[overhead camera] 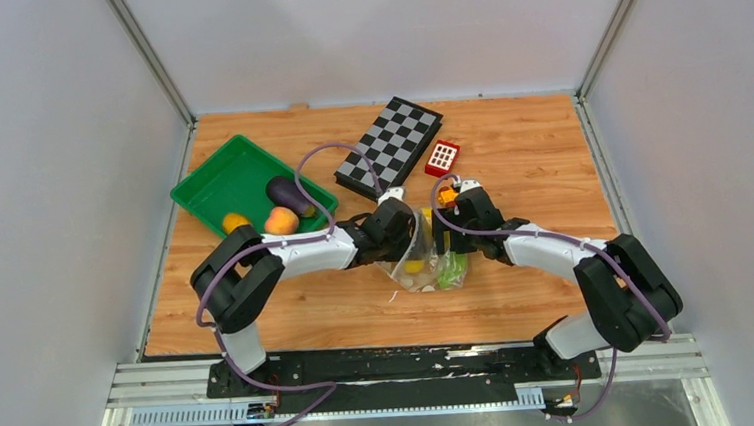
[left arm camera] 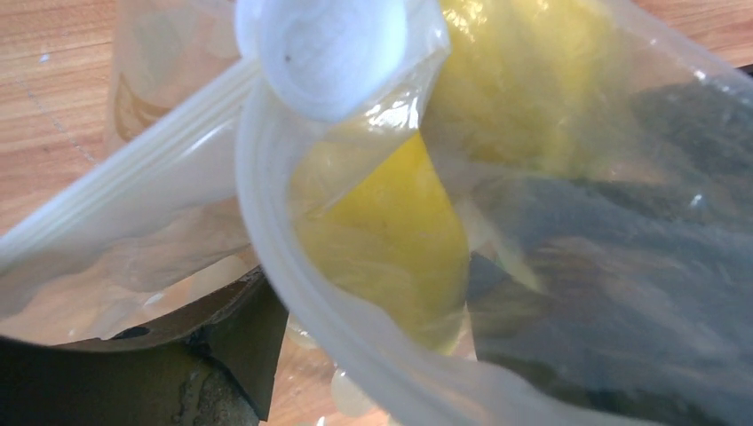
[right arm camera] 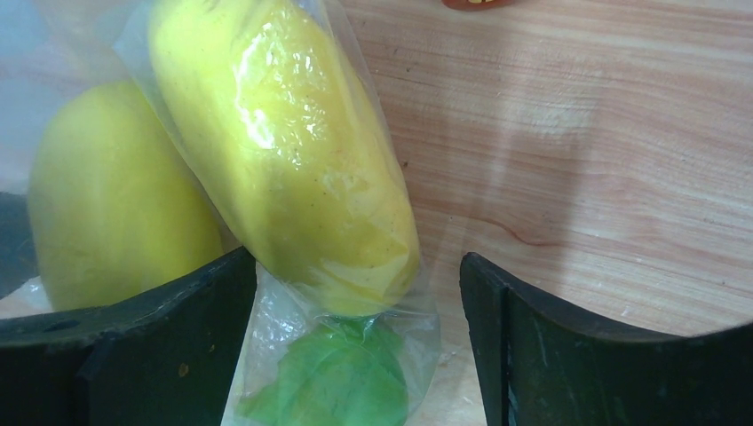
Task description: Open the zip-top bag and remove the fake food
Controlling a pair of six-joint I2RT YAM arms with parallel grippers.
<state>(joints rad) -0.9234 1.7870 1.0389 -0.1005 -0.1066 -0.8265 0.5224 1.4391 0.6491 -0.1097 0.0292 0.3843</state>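
Note:
The zip-top bag [overhead camera: 427, 270] lies at the table's middle between both grippers, with its rim raised on the left. It holds yellow pieces [overhead camera: 414, 266], one with a green leafy top [overhead camera: 450, 271]. My left gripper [overhead camera: 407, 233] is at the rim. In the left wrist view its fingers [left arm camera: 222, 355] stand apart, with the zip strip [left arm camera: 293, 293] and a yellow piece [left arm camera: 391, 240] between them. My right gripper [overhead camera: 444, 230] is open. In the right wrist view [right arm camera: 358, 262] it straddles the bag's corner, where a yellow piece [right arm camera: 284, 151] with its green leafy top sits under film.
A green tray [overhead camera: 191, 186] at the back left holds a purple eggplant [overhead camera: 289, 194], a peach [overhead camera: 280, 221] and an orange piece [overhead camera: 235, 222]. A folded chessboard [overhead camera: 390, 144] and a red block [overhead camera: 442, 156] lie behind. A small orange object [overhead camera: 445, 196] sits by my right wrist.

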